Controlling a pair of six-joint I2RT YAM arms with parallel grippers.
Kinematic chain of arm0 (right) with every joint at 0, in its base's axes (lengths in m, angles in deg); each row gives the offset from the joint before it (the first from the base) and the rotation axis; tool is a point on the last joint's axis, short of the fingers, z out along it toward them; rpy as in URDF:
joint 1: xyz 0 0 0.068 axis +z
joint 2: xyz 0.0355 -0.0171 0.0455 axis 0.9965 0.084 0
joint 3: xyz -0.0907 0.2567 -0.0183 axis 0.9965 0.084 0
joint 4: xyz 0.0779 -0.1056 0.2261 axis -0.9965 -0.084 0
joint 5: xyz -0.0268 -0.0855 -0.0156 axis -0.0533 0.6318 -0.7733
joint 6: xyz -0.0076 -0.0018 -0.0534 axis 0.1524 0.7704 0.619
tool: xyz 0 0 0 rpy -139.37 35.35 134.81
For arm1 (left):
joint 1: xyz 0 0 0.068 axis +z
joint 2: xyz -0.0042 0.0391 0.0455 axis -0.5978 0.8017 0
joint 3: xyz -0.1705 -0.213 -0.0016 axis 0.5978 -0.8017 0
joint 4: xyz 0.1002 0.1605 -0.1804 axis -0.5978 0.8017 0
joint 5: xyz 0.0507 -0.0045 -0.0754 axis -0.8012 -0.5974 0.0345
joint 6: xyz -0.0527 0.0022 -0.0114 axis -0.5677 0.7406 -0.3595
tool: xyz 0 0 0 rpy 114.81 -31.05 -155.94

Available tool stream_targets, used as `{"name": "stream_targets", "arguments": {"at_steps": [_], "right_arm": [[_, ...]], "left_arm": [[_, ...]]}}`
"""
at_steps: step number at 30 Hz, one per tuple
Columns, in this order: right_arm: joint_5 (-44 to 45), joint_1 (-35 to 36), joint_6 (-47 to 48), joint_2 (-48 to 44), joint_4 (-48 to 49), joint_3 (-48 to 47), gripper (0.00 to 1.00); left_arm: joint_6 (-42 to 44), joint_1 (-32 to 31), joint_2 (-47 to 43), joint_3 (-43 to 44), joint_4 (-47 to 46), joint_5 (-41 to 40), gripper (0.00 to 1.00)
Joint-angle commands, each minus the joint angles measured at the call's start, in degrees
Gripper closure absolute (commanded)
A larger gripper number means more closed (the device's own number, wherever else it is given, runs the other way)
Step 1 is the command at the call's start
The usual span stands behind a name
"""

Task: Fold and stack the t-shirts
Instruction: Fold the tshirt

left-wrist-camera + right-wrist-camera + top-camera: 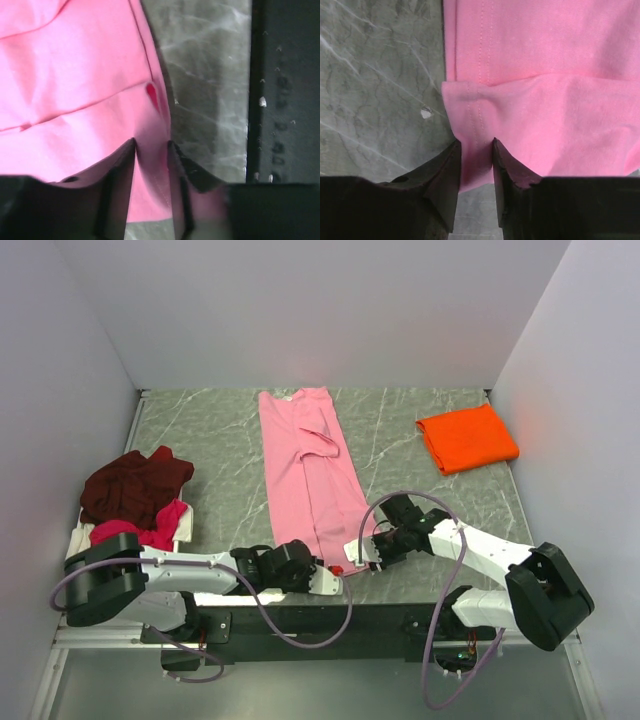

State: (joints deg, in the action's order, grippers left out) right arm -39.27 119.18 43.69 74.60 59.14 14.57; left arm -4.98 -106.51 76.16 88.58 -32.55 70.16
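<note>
Far left of the table (220, 430): a heap of three. The dark maroon t-shirt (135, 485) lies crumpled on top toward the back. The magenta-red t-shirt (150, 532) is bunched against its near side. The cream t-shirt (187, 524) shows only at the edges underneath.

Left pincer (325, 576): its arm lies low along the near edge and reaches rightward to the near-left corner of the light pink t-shirt (305, 470). In the wrist view the fingers (120, 172) stand a narrow gap apart, with pink hem cloth filling the gap. Cannot tell whether the cloth is pinched tight or only straddled. There is a small red spot (152, 95) on the pink just ahead of the tips.

Centre: the light pink t-shirt lies flat, folded into a long narrow strip. The collar end is at the back and the hem is by the near edge. A sleeve fold lies on top about halfway along.

Right pincer (358, 555): at the near-right corner of the same hem. The tips are a narrow gap apart with stitched hem cloth between them and bare table just beside. Cannot tell if it is clamped.

Far right: the bright orange t-shirt (467, 437) is folded into a neat rectangle. It lies flat toward the back, well apart from the pink one.
</note>
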Motion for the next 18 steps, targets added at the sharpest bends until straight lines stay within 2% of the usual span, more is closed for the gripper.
{"name": "stream_targets", "arguments": {"at_steps": [1, 2, 3, 4, 11, 15, 18], "right_arm": [[1.9, 0.5, 0.3, -0.6, 0.4, 1.3, 0.65], [1.5, 0.4, 0.0, -0.7, 0.3, 1.3, 0.68], [1.3, 0.5, -0.4, -0.7, -0.2, 0.9, 0.73], [1.0, 0.5, -0.5, -0.6, -0.4, 0.6, 0.75], [-2.6, 0.1, -5.3, 0.9, -3.2, -4.4, 0.98], [-4.5, -1.8, -10.9, 2.1, -5.6, -11.4, 1.00], [-5.1, -3.4, -13.0, 3.7, -7.3, -16.8, 1.00]], "left_arm": [[1.5, -0.2, 2.1, -0.8, 3.3, -5.4, 0.69], [1.6, -0.2, 1.8, -0.9, 3.4, -5.5, 0.87], [1.8, -0.2, 1.4, -1.1, 3.3, -5.4, 0.95], [1.8, -0.3, 1.0, -1.4, 3.2, -4.8, 0.99], [3.4, -0.3, -3.2, -2.3, 4.1, -3.3, 1.00], [4.7, 2.0, -6.9, -2.1, 4.0, -2.6, 1.00], [5.5, 7.3, -10.1, -0.8, 4.1, 0.2, 1.00]]}}
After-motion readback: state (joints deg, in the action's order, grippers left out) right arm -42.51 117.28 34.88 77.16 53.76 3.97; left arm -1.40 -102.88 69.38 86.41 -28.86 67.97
